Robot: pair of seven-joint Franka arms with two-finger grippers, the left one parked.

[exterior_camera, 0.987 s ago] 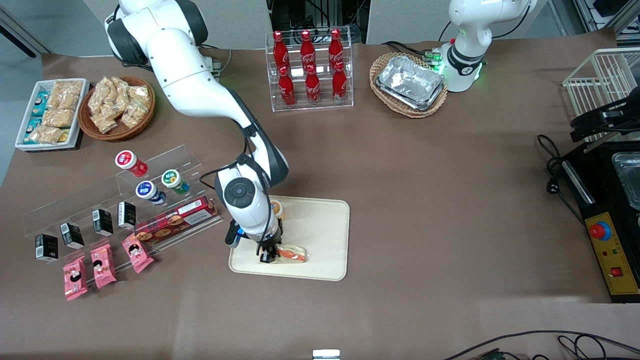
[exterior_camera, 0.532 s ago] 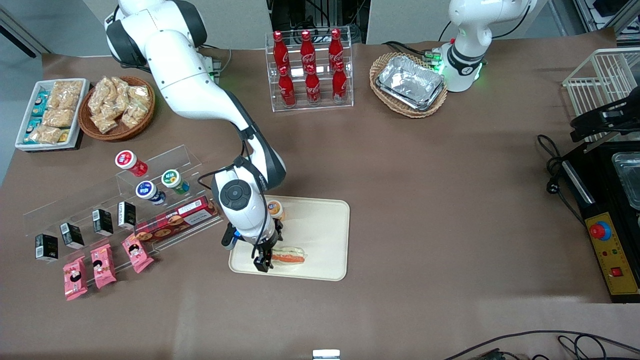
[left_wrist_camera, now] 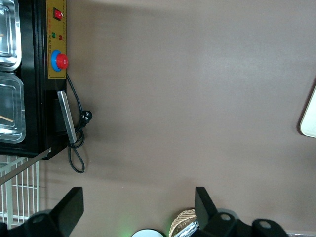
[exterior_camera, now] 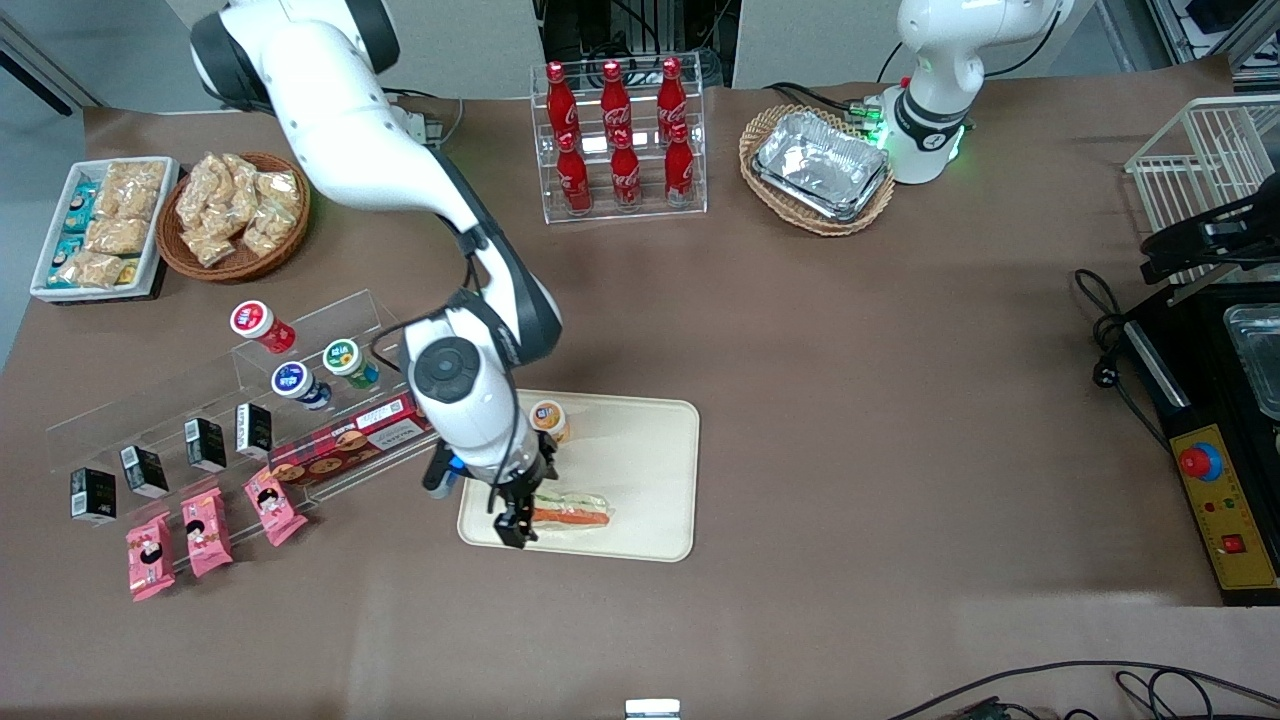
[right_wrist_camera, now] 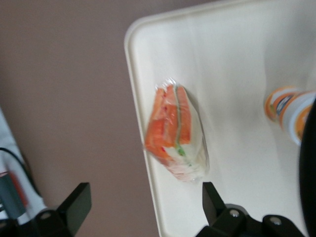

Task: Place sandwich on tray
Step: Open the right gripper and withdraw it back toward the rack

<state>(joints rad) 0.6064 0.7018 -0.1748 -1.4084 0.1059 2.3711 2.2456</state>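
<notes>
The wrapped sandwich [exterior_camera: 570, 510], pale bread with an orange-red stripe and green filling, lies on the cream tray [exterior_camera: 640, 470] near the tray's edge closest to the front camera. It also shows in the right wrist view [right_wrist_camera: 177, 132], lying on the tray [right_wrist_camera: 232, 69]. My right gripper [exterior_camera: 512, 527] is open and empty, raised above the tray's corner toward the working arm's end, just off the sandwich's end. In the right wrist view its fingers [right_wrist_camera: 74, 207] stand wide apart and nothing is between them.
A small orange-capped cup [exterior_camera: 548, 417] stands on the tray farther from the front camera. A long red biscuit box [exterior_camera: 352, 440], an acrylic rack with small bottles [exterior_camera: 290, 380] and pink snack packets [exterior_camera: 205, 530] lie toward the working arm's end. A cola bottle rack [exterior_camera: 620, 140] stands farther back.
My gripper has let go of the sandwich, opened, and lifted away toward the working arm's end. The sandwich now lies flat on the tray.
</notes>
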